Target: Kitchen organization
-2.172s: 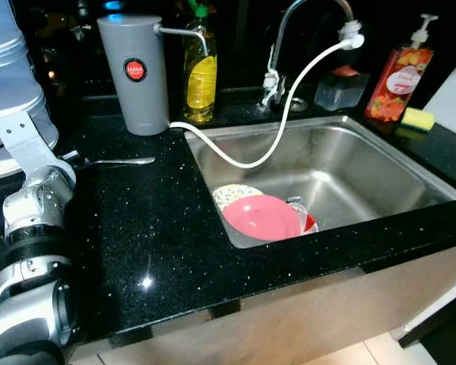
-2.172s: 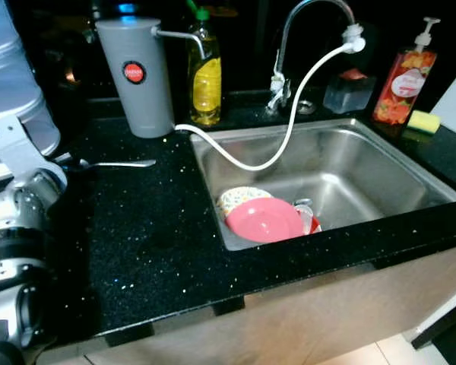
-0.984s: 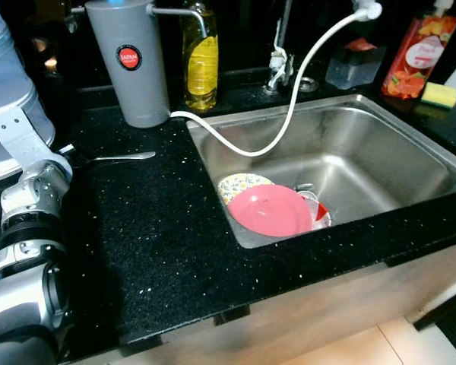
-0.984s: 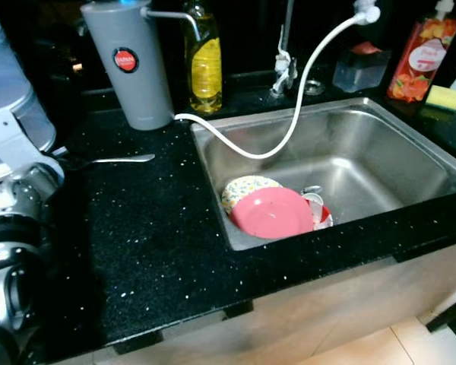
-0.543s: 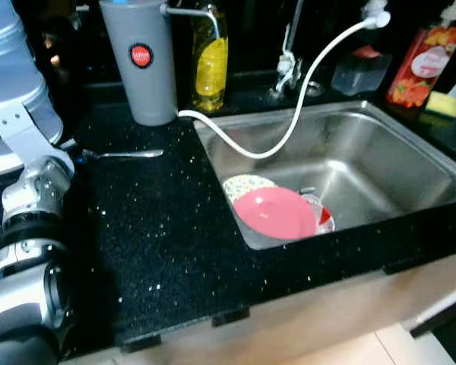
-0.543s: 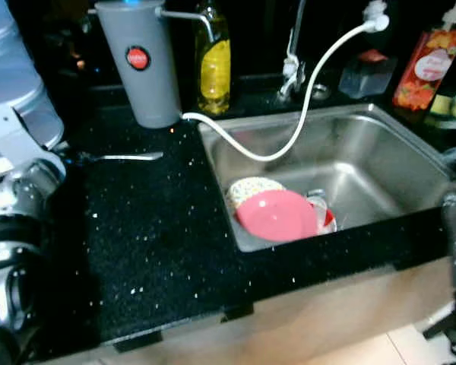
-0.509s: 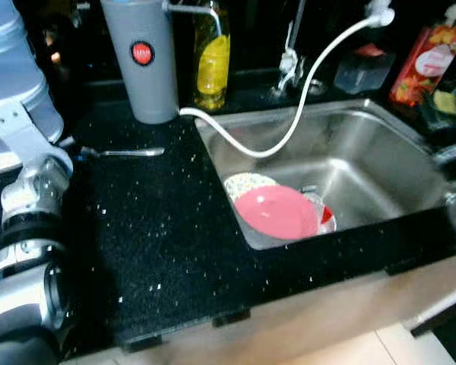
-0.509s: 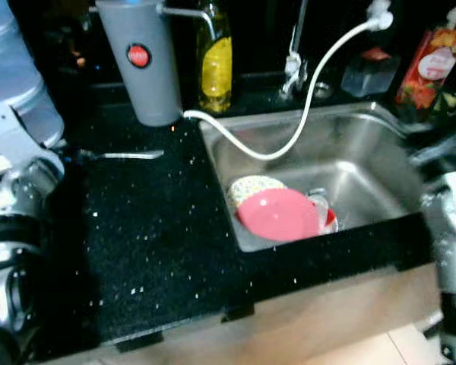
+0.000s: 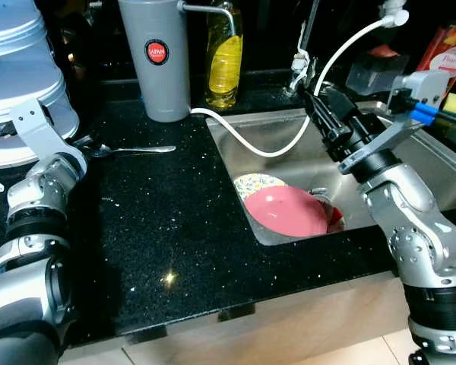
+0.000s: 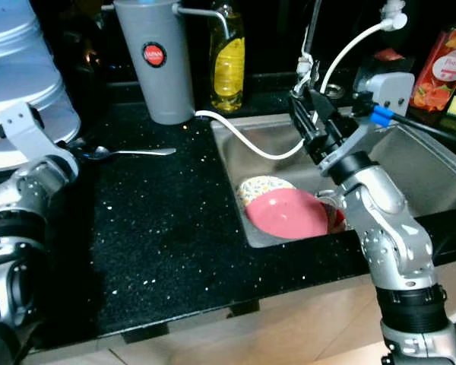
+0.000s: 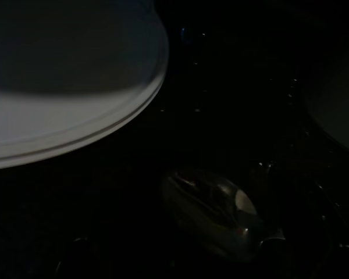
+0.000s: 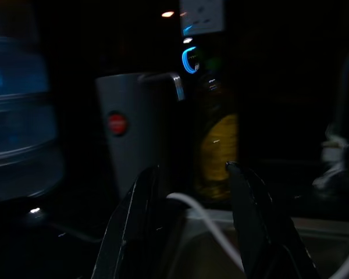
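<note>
1. Farthest to the robot's left, a large white water container (image 9: 19, 76) stands on the black speckled countertop (image 9: 159, 228).
2. Just below it, the left arm (image 9: 34, 228) runs up that side of the counter. Its gripper is in view of the head cameras but hard to make out, so I cannot tell how its fingers are set.
3. Seen dimly by the left wrist camera, the bowl of a metal spoon (image 11: 218, 212) sits close in front, with the container's pale rim curving beside it.
4. From the head cameras, that spoon (image 9: 133, 150) lies flat on the counter, handle pointing toward the sink.
5. Behind the spoon stands a tall grey water filter (image 9: 161, 61) with a red round label, and just beside it a yellow bottle of dish liquid (image 9: 224, 65).
6. A white hose (image 9: 289, 144) runs from the filter's base, dips into the sink and rises to the tap (image 9: 304, 53).
7. The steel sink (image 9: 235, 144) holds a pink plate (image 9: 287, 211) near its front left corner. It overlaps a patterned plate (image 9: 254, 184) and some smaller dishes that are too small to make out.
8. The right gripper (image 9: 317, 114) hangs in the air over the sink, above and behind the plates, pointing toward the filter and bottle. Its two black fingers (image 12: 250, 215) are spread apart with nothing between them.
9. At the far right, a clear container (image 9: 368, 72) and a red soap bottle (image 10: 439, 72) stand behind the sink.
</note>
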Controlling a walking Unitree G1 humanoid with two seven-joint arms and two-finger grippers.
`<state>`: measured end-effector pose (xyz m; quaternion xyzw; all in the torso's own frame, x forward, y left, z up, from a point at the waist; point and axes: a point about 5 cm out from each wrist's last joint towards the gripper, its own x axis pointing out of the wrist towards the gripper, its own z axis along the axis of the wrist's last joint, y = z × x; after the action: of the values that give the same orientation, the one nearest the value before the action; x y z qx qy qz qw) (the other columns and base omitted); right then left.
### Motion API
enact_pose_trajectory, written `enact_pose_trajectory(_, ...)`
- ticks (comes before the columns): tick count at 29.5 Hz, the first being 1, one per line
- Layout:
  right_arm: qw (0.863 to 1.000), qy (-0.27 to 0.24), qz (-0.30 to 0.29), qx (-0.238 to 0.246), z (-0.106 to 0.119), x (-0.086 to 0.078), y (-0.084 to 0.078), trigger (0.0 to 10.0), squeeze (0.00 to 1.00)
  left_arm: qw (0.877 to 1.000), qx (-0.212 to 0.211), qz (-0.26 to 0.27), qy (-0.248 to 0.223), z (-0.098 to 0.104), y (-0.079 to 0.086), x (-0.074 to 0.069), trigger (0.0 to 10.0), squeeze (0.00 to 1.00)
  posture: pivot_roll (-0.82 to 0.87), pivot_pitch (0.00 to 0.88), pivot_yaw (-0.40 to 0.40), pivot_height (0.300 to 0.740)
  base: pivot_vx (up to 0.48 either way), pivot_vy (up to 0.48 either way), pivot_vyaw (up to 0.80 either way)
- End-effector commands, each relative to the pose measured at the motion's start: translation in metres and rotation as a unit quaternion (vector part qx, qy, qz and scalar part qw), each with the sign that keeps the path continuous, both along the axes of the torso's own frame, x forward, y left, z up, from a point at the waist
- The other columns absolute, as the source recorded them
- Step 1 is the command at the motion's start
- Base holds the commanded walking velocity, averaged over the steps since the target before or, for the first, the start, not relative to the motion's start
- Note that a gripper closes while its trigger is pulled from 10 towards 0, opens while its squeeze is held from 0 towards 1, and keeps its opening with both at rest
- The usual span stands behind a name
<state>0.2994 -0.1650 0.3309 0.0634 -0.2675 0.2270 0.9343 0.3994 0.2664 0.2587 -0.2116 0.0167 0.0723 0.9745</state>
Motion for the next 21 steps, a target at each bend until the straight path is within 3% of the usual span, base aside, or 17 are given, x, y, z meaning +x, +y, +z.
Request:
enact_pose_trajectory(1,1.0,0.003,0.019,-0.011,0.002,-0.004,0.007,10.0,0.0,0.998,-0.011,-0.016,0.066,-0.033,-0.006,0.0,10.0,0.0,-0.18,0.19,-0.004,0.74,0.0,0.0,0.0)
enact_pose_trajectory(2,0.998,0.034,0.036,-0.039,-0.003,-0.005,0.012,10.0,0.0,0.997,-0.013,-0.041,0.064,-0.034,-0.01,0.001,10.0,0.0,-0.19,0.197,-0.006,0.74,0.0,0.0,0.0)
enact_pose_trajectory(9,0.995,0.072,0.037,-0.059,-0.011,-0.006,0.013,10.0,0.0,0.995,-0.002,-0.088,0.054,-0.034,-0.017,0.004,9.6,0.0,-0.2,0.206,-0.007,0.74,0.0,0.0,0.0)
enact_pose_trajectory(10,0.995,0.074,0.035,-0.059,-0.011,-0.006,0.014,10.0,0.0,0.994,-0.004,-0.093,0.052,-0.034,-0.018,0.004,7.5,0.0,-0.2,0.216,-0.005,0.74,0.0,0.0,0.0)
enact_pose_trajectory(11,0.995,0.074,0.035,-0.059,-0.011,-0.006,0.014,10.0,0.0,0.994,-0.004,-0.093,0.052,-0.034,-0.018,0.004,7.5,0.0,-0.2,0.216,-0.005,0.74,0.0,0.0,0.0)
enact_pose_trajectory(14,0.995,0.074,0.038,-0.056,-0.01,-0.008,0.016,10.0,0.0,0.995,-0.003,-0.09,0.05,-0.033,-0.017,0.005,5.0,0.0,-0.2,0.228,0.0,0.74,0.0,0.0,0.0)
enact_pose_trajectory(15,0.995,0.074,0.038,-0.056,-0.01,-0.008,0.016,10.0,0.0,0.995,-0.003,-0.09,0.05,-0.033,-0.017,0.005,5.0,0.0,-0.2,0.228,0.0,0.74,0.0,0.0,0.0)
enact_pose_trajectory(16,0.995,0.072,0.041,-0.054,-0.009,-0.01,0.017,10.0,0.0,0.995,-0.001,-0.083,0.05,-0.032,-0.016,0.006,3.1,0.0,-0.2,0.234,0.002,0.74,0.0,0.0,0.0)
enact_pose_trajectory(17,0.995,0.072,0.041,-0.054,-0.009,-0.01,0.017,10.0,0.0,0.995,-0.001,-0.083,0.05,-0.032,-0.016,0.006,3.1,0.0,-0.2,0.234,0.002,0.74,0.0,0.0,0.0)
enact_pose_trajectory(19,0.995,0.071,0.045,-0.052,-0.007,-0.013,0.019,10.0,0.0,0.996,-0.009,-0.072,0.049,-0.031,-0.013,0.006,0.0,0.0,-0.21,0.243,0.006,0.74,0.0,0.0,0.0)
enact_pose_trajectory(21,0.995,0.072,0.044,-0.051,-0.006,-0.015,0.018,10.0,0.0,0.996,-0.019,-0.067,0.049,-0.031,-0.011,0.005,0.0,0.0,-0.21,0.246,0.009,0.74,0.0,0.0,0.0)
